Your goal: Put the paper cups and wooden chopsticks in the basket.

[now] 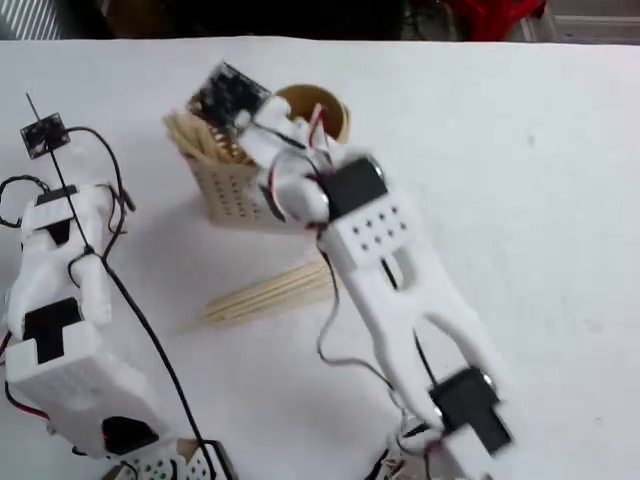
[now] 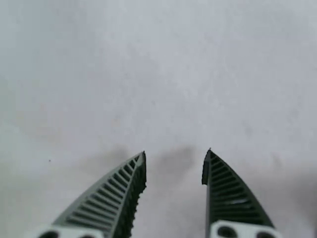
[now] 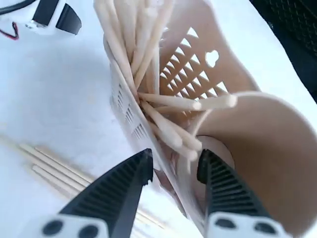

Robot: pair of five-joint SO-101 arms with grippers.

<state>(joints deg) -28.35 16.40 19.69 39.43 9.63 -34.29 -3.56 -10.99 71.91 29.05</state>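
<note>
Nearest the lens, the white plastic right arm [image 1: 400,290] is seen stretching from the lower right of the high view up to the centre, where its wrist is held over the basket.

The white table [image 1: 540,150] is matte and smooth and takes up nearly the whole frame. A dark strip of room [image 1: 250,15] is seen along the top edge, with something red [image 1: 495,15] at the upper right.

The left arm [image 1: 55,300], also white, is folded at the lower left, with black cables looped around it.

The basket [image 1: 235,190] stands at upper centre. It is made of cream plastic, and its walls are pierced with rows of small holes. A brown paper cup [image 1: 325,105] is pressed against its far right corner, open mouth upward; whether it sits inside cannot be told. A sheaf of pale wooden chopsticks [image 1: 195,138] is stood slanting in the basket. More loose chopsticks [image 1: 270,292] are laid in a flat bundle on the table just below it.

The right gripper [image 3: 176,153] is parted to a moderate gap, with the basket's wall and several chopstick ends between its ribbed black fingers; nothing is clamped. The left gripper [image 2: 176,152] is likewise spread apart, held over bare table.
</note>
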